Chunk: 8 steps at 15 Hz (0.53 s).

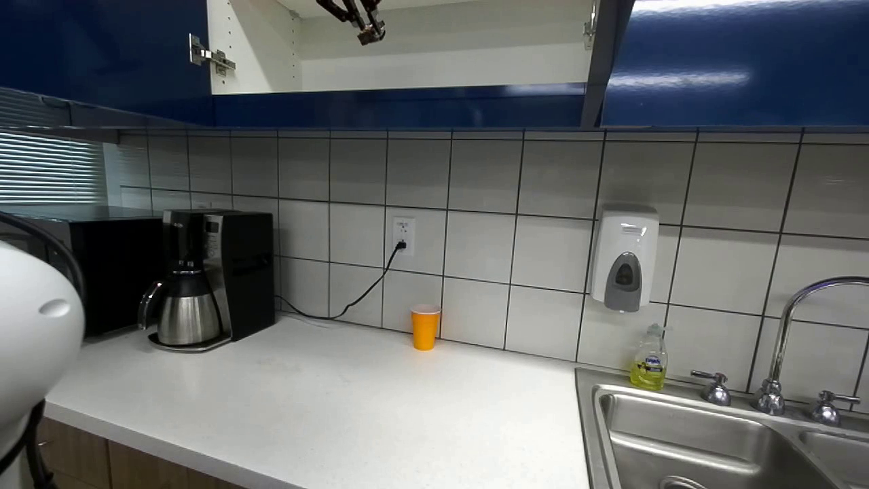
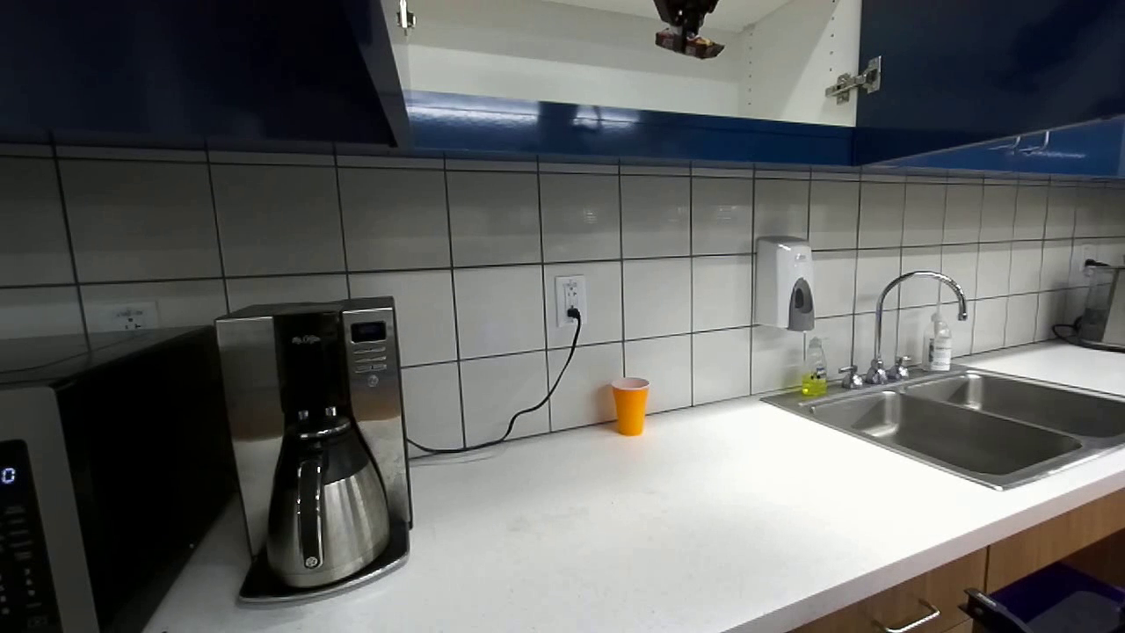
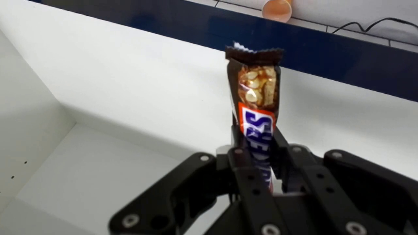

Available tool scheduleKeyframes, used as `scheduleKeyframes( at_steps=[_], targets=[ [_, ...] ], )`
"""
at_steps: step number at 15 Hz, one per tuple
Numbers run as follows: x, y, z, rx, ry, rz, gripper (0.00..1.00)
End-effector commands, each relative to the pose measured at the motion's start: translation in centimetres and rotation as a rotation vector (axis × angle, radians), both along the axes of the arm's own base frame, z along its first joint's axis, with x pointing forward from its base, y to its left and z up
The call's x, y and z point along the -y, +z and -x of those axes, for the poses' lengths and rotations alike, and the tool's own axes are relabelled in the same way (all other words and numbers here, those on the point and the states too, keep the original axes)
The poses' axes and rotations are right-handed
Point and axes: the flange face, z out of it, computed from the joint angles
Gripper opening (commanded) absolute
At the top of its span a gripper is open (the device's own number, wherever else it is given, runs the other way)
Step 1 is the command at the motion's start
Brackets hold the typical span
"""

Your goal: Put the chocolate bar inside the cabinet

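Chocolate bar (image 3: 256,94) is held approx. mid-length, prob. for balance, by the gripper (image 3: 256,140), w/ jaws closed to bar's width. It is in or before the cabinet (image 1: 441,68), above its bottom edge (image 2: 615,125); which, I cannot tell. Door (image 1: 102,54) stands open, prob. for free entry.

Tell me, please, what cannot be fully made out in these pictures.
Chocolate bar: near end hidden behind the gripper in the wrist view.
Cabinet: top cut off by the upper edge in both exterior views.
Microwave: cut off by the left edge in an exterior view.
White bottle: its print too small to read in an exterior view.
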Motion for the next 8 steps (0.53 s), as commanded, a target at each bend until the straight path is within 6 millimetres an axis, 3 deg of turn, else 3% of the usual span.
scheduleKeyframes(
  at_steps=[1, 8],
  targets=[
    [-0.3, -0.6, -1.6, -0.036, -0.006, 0.016, 0.05],
    [-1.3, -3.8, -4.5, -0.078, -0.005, 0.014, 0.05]
  ],
)
